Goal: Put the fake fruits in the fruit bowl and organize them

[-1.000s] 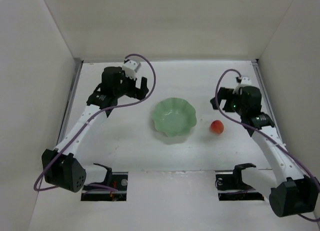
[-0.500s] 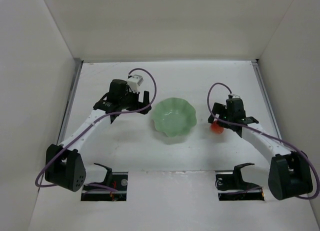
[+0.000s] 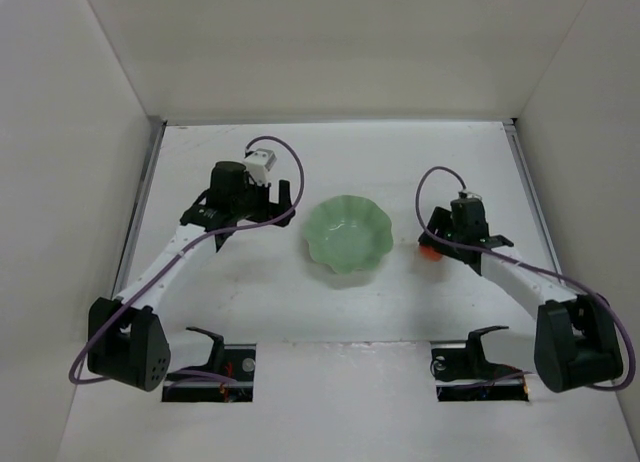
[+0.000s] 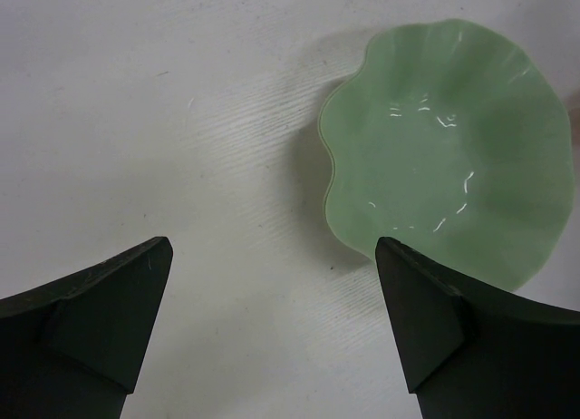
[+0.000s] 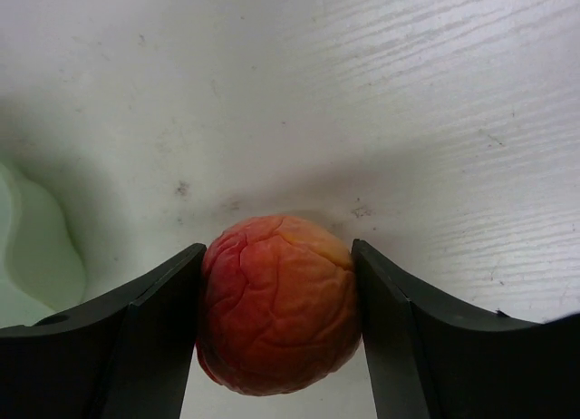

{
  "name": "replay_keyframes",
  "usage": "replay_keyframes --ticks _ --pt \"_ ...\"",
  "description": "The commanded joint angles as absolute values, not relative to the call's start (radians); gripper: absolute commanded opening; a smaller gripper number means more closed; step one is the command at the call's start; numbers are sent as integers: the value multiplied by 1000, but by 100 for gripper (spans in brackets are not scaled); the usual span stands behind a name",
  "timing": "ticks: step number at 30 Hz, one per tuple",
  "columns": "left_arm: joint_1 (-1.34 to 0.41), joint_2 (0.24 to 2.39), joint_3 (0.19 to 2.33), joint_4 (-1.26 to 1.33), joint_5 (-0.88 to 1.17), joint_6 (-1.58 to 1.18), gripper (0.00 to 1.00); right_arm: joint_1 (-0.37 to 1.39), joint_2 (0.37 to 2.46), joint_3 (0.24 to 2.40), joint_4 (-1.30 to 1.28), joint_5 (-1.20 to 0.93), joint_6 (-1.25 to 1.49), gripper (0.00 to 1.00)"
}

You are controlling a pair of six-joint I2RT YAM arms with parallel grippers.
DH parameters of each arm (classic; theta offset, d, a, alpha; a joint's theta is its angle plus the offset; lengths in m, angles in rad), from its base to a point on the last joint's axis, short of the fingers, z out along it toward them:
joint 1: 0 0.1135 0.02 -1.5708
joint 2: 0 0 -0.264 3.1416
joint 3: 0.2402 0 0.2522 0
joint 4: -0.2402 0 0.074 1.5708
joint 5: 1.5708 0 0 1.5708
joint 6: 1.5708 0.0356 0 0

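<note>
The fake fruit [image 5: 278, 303], a small red-orange ball with a yellowish patch, sits between both fingers of my right gripper [image 5: 276, 297], which is shut on it just above the white table. From above only a sliver of the fruit [image 3: 427, 248] shows under the right gripper [image 3: 432, 244], to the right of the fruit bowl [image 3: 347, 234]. The bowl is pale green with a wavy rim and holds nothing. My left gripper [image 4: 272, 283] is open over bare table, left of the bowl [image 4: 453, 138]. A bit of the bowl's rim [image 5: 36, 251] shows at the left of the right wrist view.
White walls enclose the table [image 3: 250, 282] on the left, back and right. Both arm bases and two black holders [image 3: 210, 347] [image 3: 480, 344] stand at the near edge. Purple cables loop above each wrist.
My right gripper came down over the fruit and closed on it. The left arm shifted slightly left, away from the bowl.
</note>
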State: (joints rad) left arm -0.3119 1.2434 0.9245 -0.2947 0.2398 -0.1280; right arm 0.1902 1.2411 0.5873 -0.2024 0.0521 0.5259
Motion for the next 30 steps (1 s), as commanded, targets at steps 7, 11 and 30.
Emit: replay_keyframes --ticks 7,11,30 --pt "-269 1186 881 -252 222 -133 100 486 1058 854 -201 213 563 26" --pt "-265 1186 876 -249 215 -133 100 619 1221 919 -121 148 571 30" --pt "-254 1178 876 -239 206 -118 100 552 1073 842 -74 61 604 100"
